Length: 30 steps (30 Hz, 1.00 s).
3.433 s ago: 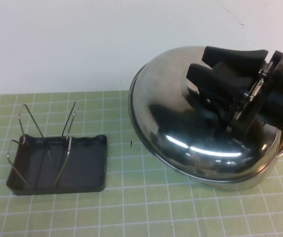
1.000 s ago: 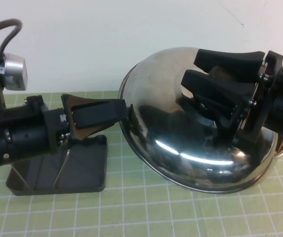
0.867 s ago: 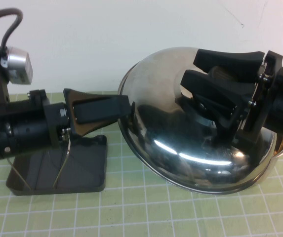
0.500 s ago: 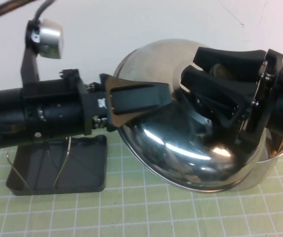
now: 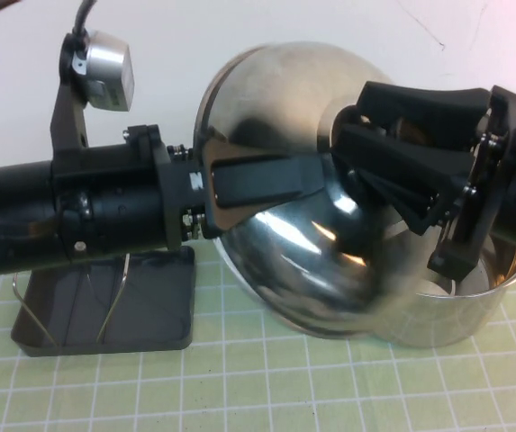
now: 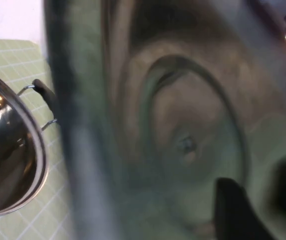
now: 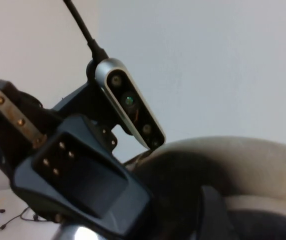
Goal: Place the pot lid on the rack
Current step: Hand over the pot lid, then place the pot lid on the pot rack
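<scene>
The pot lid (image 5: 271, 99), a shiny steel dome, is held tilted steeply above the steel pot (image 5: 474, 310), its dome towards the high camera. My right gripper (image 5: 352, 117) is opening at the lid's centre knob, which its black fingers mostly hide. My left gripper (image 5: 307, 180) reaches in from the left across the lid's left rim and lies over the dome. The left wrist view shows the lid's hollow underside (image 6: 182, 145) very close, with the pot (image 6: 8, 160) beside it. The rack (image 5: 149, 310), a dark grey tray with wire prongs, sits at front left, partly under the left arm.
The green gridded mat (image 5: 267, 378) covers the table, with a white wall behind. The left arm's wrist camera (image 5: 104, 72) stands high above the rack and also shows in the right wrist view (image 7: 130, 102). Open mat lies in front of rack and pot.
The left arm came in from the left, rose, and reached across the lid's rim. The lid has lifted and tipped more upright off the pot.
</scene>
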Tool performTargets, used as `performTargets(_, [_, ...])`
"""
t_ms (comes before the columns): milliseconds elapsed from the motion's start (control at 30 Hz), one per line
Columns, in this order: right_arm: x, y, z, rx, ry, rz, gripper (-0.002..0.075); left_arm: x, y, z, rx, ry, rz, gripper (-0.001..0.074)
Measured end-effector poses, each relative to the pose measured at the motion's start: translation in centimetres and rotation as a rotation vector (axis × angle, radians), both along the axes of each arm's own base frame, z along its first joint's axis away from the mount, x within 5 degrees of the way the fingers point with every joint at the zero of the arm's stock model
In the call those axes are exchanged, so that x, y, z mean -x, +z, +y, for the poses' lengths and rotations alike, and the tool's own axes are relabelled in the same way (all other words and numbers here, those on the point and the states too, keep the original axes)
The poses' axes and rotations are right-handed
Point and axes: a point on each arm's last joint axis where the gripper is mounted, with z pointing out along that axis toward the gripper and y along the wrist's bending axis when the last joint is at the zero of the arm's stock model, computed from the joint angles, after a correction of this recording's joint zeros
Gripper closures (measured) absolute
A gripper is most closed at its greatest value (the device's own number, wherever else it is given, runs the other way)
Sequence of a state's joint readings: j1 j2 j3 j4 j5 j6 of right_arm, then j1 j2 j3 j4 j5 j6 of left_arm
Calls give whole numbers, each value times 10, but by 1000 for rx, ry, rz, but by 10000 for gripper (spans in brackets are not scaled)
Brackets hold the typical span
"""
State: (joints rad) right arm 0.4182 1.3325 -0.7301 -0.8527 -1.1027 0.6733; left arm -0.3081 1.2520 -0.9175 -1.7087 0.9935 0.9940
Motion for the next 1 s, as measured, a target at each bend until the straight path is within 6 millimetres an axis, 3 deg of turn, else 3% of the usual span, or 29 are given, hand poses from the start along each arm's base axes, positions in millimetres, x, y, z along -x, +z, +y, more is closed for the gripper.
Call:
performTargets(100, [1, -1, 1, 14, 8, -2, 309, 0, -3, 0, -45, 3, -32, 640])
performTargets(233, [1, -2, 1, 20, 13, -3, 242, -2, -6, 0, -63, 6, -31, 642])
performTargets(567, [5, 5, -1, 17, 11, -42, 226, -1, 2, 5, -97, 86, -145, 642])
performTargets(833, [19, 23, -8, 30, -27, -147, 226, 20, 29, 35, -320, 389, -425, 642])
performTargets(1000, [24, 24, -9, 76, -30, -175, 226, 27, 32, 49, -458, 484, -488, 642])
